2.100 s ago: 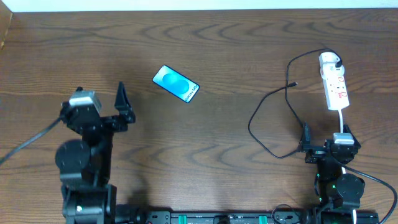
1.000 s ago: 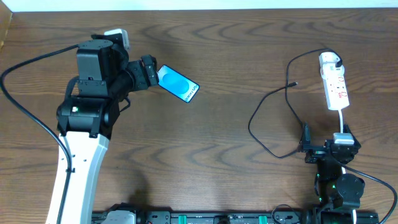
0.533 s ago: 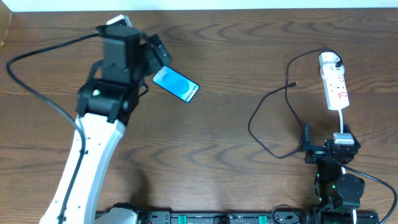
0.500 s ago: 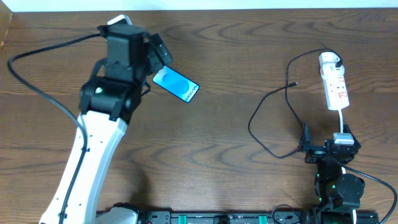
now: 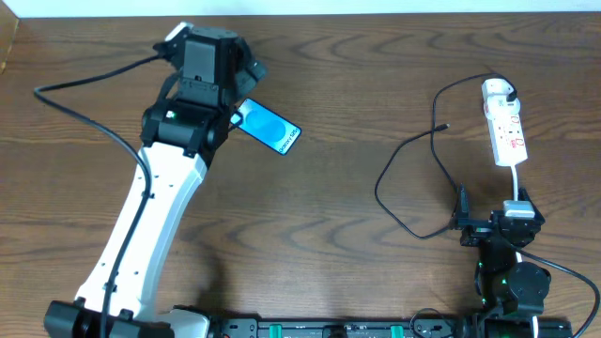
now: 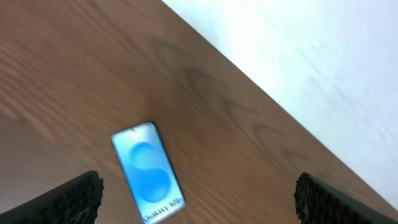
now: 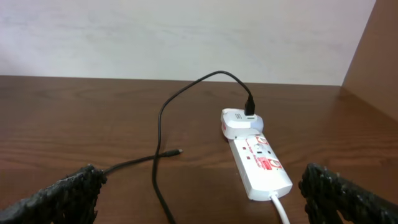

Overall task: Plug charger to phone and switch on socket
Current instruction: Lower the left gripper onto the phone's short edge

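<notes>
Hovered over the phone (image 5: 266,126), upper left of centre, left end effector (image 6: 199,202) spread wide, right end effector (image 7: 199,193) likewise apart; reaching step, next probably lowering to grip its edges.

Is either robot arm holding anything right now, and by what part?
Nothing is held. The left tool hangs open above the phone without touching it; the right tool is open too, well short of the charger and socket.
</notes>
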